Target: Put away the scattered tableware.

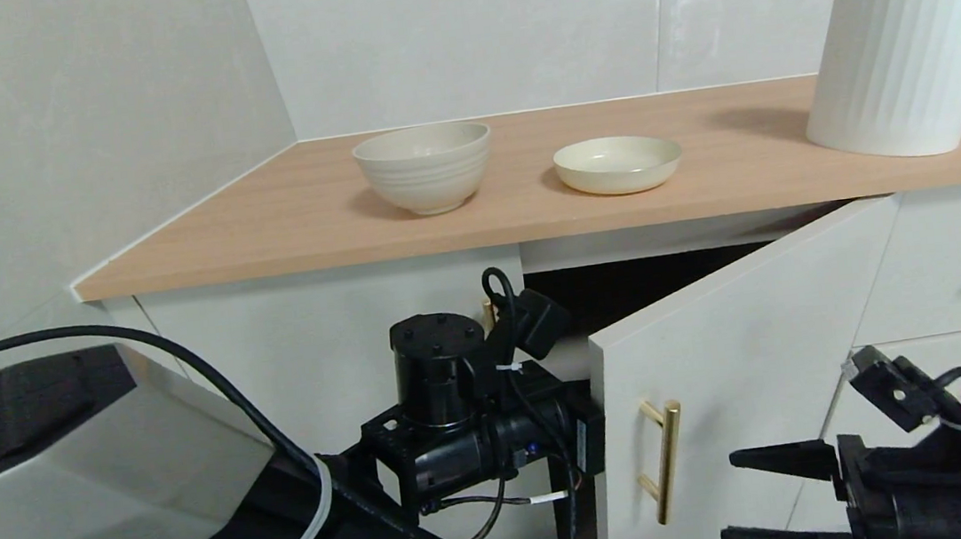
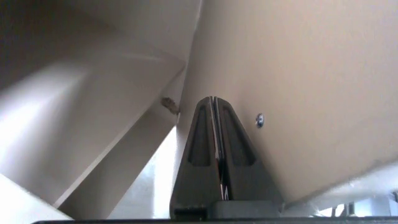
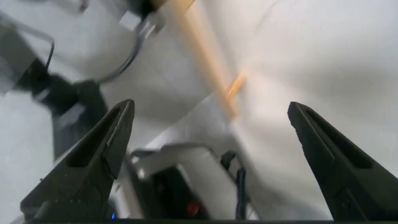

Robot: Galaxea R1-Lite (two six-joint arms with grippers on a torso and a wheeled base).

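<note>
- The left gripper [image 2: 213, 99] sat low at the cabinet opening, its fingers pressed together on nothing and its tips against the inner face of the cabinet door [image 1: 750, 366].
- The step in hand looked like swinging that door wider. A steady outward push on the inner face, kept near the free edge rather than the hinge side, would likely do it without the tips slipping off.
- The bowl [image 1: 424, 168] stood upright and untouched on the countertop [image 1: 263, 239], toward its left end.
- The shallow dish [image 1: 618, 163] lay near the bowl on its right, apart from it and above the opening.
- The door stood partly ajar, its brass handle [image 1: 666, 461] facing out.
- The right gripper [image 1: 728, 498] hung low near the handle, jaws spread wide and empty. It would do best to keep out of the door's arc.
- A white ribbed container [image 1: 912, 45] stood at the countertop's right end.
</note>
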